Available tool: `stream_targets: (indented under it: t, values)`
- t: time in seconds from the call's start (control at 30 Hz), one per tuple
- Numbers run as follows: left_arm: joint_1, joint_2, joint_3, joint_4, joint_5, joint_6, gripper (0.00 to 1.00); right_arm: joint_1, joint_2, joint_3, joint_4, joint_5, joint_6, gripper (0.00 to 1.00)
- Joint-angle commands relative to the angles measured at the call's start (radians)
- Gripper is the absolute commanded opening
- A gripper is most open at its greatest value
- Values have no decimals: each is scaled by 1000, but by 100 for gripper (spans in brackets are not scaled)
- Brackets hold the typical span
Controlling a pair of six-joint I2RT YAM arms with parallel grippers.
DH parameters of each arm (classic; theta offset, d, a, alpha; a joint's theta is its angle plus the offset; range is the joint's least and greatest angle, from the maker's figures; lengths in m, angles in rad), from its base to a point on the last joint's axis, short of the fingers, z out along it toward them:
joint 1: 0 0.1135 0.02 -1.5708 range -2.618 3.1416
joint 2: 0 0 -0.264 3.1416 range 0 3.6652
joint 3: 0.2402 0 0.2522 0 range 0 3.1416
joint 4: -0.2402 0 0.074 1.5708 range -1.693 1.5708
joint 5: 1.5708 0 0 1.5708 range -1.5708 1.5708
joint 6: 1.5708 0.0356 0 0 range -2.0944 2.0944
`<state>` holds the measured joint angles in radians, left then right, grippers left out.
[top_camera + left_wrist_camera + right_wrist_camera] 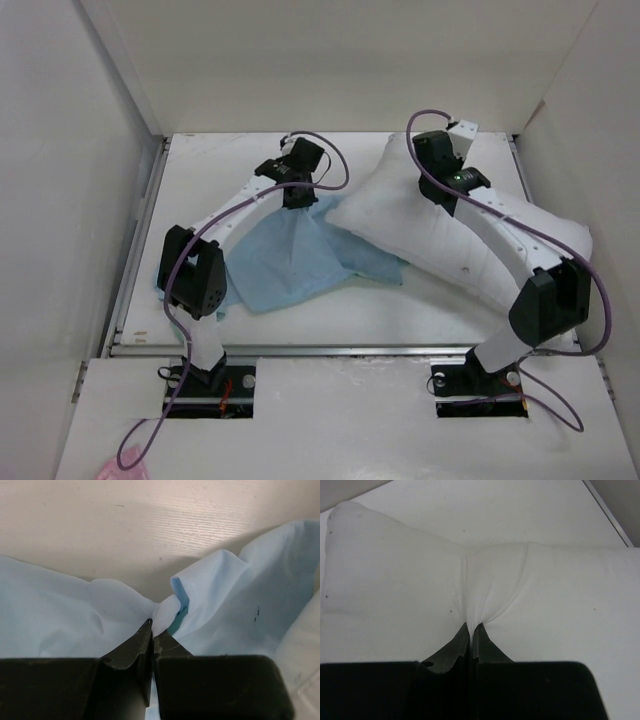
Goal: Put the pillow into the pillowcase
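The large, plump white fabric pillow lies on the right of the white bench. Its left edge touches the thin, floppy pale blue pillowcase, which is spread at centre-left. The left jaws are pinched tight on a bunched fold of the pillowcase edge, and the right jaws are clamped on a tuck of the pillow. To do this well, the left should lift a single layer so the mouth gapes before the right feeds a corner in. There is one pillow, one pillowcase and two arms.

Bright even light, soft shadows — whites nearly washed out, near foreground blurred.
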<state>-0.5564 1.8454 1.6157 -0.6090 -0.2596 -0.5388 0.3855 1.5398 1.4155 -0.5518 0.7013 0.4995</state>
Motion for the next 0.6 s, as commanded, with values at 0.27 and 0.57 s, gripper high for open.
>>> stream_targets:
  t: [0.27, 0.57]
  values:
    - [-8, -23, 59, -57, 8, 25, 17, 154, 192, 166, 90, 277, 86, 0]
    - [1, 15, 98, -28, -1, 34, 0, 279, 270, 171, 41, 346, 97, 0]
